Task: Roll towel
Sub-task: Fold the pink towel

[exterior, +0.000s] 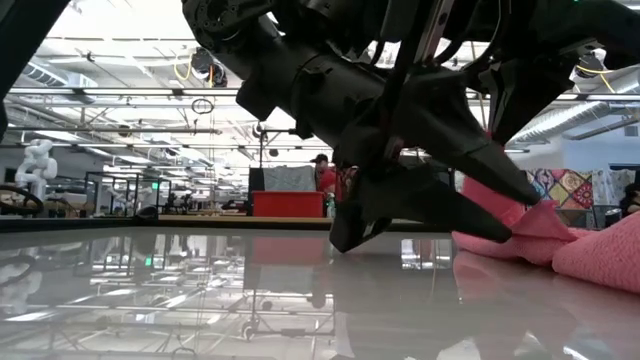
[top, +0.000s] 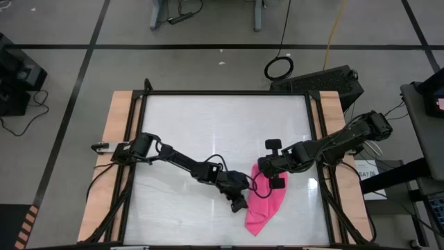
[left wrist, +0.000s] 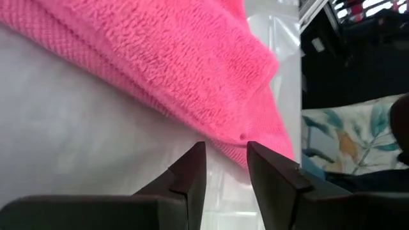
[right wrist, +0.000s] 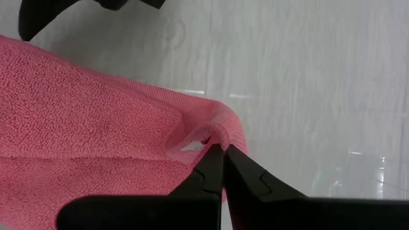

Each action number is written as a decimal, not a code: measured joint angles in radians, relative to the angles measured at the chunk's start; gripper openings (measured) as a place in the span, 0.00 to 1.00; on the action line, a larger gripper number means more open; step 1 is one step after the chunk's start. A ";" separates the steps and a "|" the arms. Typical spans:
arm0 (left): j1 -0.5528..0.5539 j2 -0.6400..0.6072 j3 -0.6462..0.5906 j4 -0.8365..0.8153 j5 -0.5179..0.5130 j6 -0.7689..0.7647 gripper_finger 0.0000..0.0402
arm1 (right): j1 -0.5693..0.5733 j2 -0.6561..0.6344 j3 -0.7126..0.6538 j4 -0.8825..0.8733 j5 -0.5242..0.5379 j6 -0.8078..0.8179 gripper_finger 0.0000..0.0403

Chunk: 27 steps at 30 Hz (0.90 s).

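Your left gripper [left wrist: 226, 153]: fingers partly apart, tips at towel [left wrist: 192, 57] edge, grip uncertain. Your right gripper [right wrist: 223, 152]: fingers closed, pinching towel fold on counter [top: 208, 125].

Left end effector [left wrist: 226, 153] slightly parted at pink towel [left wrist: 172, 57] edge

Both arms are dark, jointed links trailing thin black cables. The left gripper [left wrist: 227, 167] and the right gripper [right wrist: 222, 167] carry black, wedge-shaped fingers [left wrist: 189, 172].
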 joint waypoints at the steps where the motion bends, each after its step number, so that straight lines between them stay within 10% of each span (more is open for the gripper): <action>1: 0.000 0.000 0.000 0.009 0.001 -0.004 0.29 | 0.000 0.000 0.000 0.000 0.000 0.000 0.00; 18: 0.020 0.000 0.000 0.010 0.023 -0.006 0.30 | 0.000 0.000 0.000 0.001 0.000 -0.001 0.00; 27: 0.028 0.000 0.000 -0.044 0.056 -0.032 0.46 | 0.000 0.000 0.000 -0.002 0.000 -0.004 0.00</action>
